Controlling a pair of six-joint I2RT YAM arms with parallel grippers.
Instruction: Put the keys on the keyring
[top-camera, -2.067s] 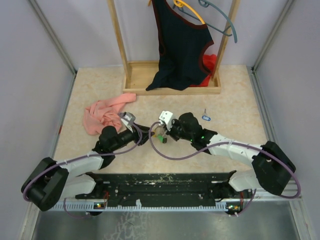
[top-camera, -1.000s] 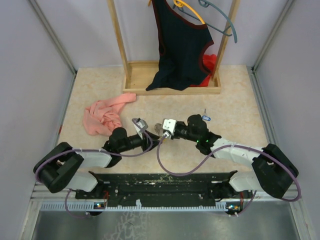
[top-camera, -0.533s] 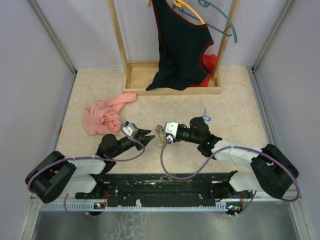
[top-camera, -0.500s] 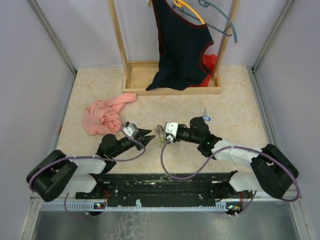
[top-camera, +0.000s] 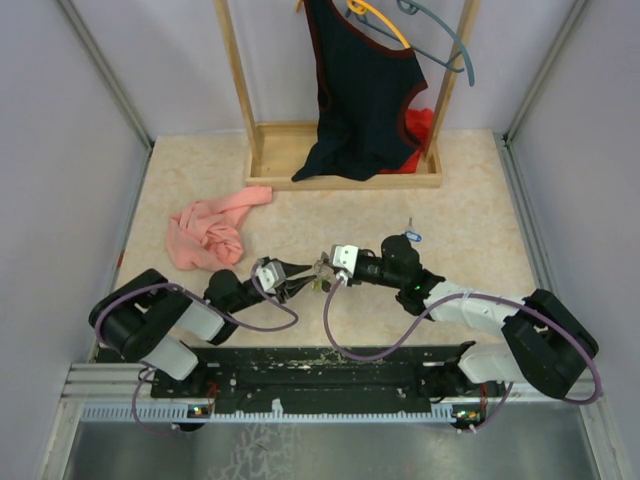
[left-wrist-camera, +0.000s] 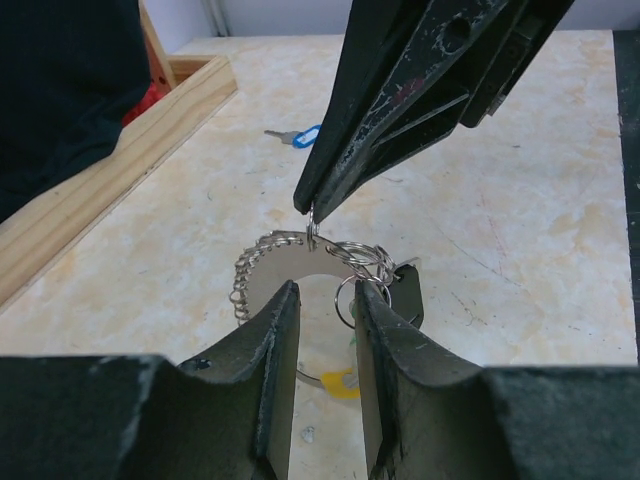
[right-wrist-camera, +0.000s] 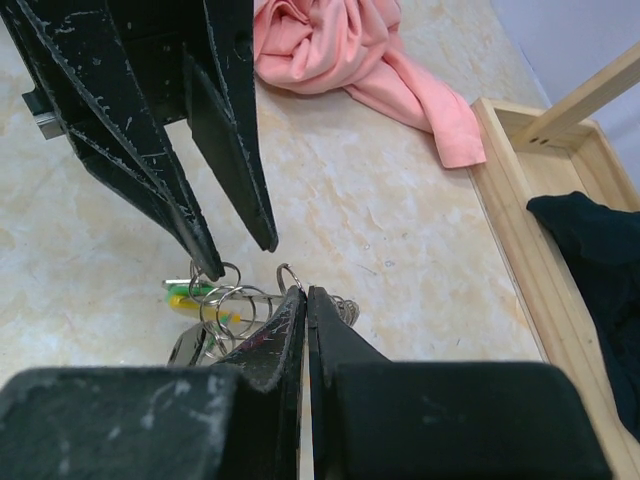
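At worktop (top-camera: 330, 210) centre, threading in hand: right fingers (right-wrist-camera: 290, 325) pressed together on keyring (left-wrist-camera: 290, 262); left fingers (left-wrist-camera: 272, 345) spread beside it. Next, by judgement: steady pinch on one small ring (left-wrist-camera: 347, 297).

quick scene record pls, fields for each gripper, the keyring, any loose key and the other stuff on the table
right gripper: jaws shut, pinching the keyring at its top
left gripper: jaws apart, tips at the keyring's lower side, nothing clamped
keyring: between the two grippers, yellow piece at its bottom
blue key: loose on the table, beyond the grippers, apart from the ring
pink cloth: crumpled, left of the grippers
wooden rack: far edge, dark top hanging on it
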